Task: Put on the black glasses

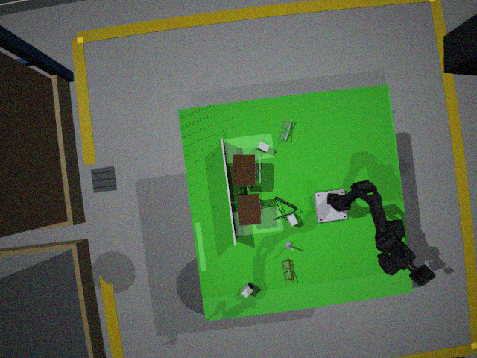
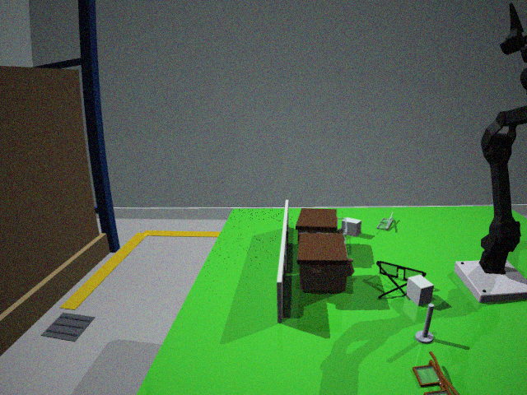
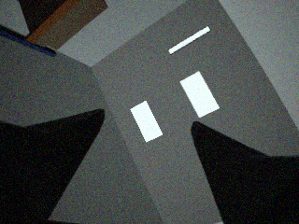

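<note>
The black glasses (image 1: 286, 203) (image 2: 400, 267) stand on the green surface in front of the nearer display head, temples crossed and touching or very near a white block. Two brown block-like display heads stand side by side: the nearer head (image 1: 249, 209) (image 2: 322, 246) and the farther head (image 1: 244, 169) (image 2: 317, 219). No yellow tag can be made out on either, and their faces are mostly hidden. My gripper (image 3: 149, 119) is open and empty, its fingers wide apart. It points up at the ceiling lights, high and far from the glasses.
A white panel (image 1: 228, 192) (image 2: 282, 259) stands behind the heads. White blocks (image 1: 292, 219) (image 1: 263, 146) (image 1: 247, 290) (image 2: 419, 290) (image 2: 352, 226) stand around. A grey post (image 1: 288, 245) (image 2: 428, 321), brown glasses (image 1: 286, 268) (image 2: 426, 375) and grey glasses (image 1: 284, 132) (image 2: 385, 221) lie farther out.
</note>
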Robot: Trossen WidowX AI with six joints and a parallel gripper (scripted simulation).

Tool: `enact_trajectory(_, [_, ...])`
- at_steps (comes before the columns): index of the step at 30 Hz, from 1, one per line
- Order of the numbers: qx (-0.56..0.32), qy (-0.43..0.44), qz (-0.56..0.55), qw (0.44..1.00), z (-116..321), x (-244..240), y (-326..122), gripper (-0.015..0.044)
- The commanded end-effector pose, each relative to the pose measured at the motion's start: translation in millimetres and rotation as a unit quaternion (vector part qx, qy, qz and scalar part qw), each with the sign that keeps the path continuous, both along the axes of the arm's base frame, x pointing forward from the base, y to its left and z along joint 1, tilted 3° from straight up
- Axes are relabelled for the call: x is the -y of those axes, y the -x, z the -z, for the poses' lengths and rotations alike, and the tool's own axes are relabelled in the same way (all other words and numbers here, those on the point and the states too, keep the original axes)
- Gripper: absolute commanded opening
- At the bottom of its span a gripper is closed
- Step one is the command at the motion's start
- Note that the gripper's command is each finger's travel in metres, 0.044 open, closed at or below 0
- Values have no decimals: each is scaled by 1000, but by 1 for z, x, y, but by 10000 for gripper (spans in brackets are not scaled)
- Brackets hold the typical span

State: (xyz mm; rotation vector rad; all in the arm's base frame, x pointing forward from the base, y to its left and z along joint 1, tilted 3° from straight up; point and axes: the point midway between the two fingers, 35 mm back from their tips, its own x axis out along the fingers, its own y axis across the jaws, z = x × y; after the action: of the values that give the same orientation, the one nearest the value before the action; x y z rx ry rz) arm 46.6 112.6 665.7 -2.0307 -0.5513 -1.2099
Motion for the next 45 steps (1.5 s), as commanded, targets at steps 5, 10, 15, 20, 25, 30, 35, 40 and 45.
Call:
enact_trajectory(5, [0, 0, 0, 1000, 0, 0, 0, 440])
enact_trajectory(10, [4, 7, 7, 1000, 1, -2, -1, 387])
enact_trajectory(15, [31, 87, 75, 993, 5, -32, -5, 256])
enact_trajectory(20, [55, 187, 164, 967, 14, -69, -16, 200])
enact_trajectory(25, [69, 256, 231, 936, 24, -92, -30, 200])
enact_trajectory(30, [93, 376, 305, 870, 50, -137, -55, 200])
enact_trajectory(35, [119, 519, 375, 759, 96, -182, -100, 200])
enact_trajectory(40, [138, 642, 411, 633, 151, -207, -150, 200])
enact_trajectory(45, [152, 746, 414, 498, 214, -213, -201, 200])
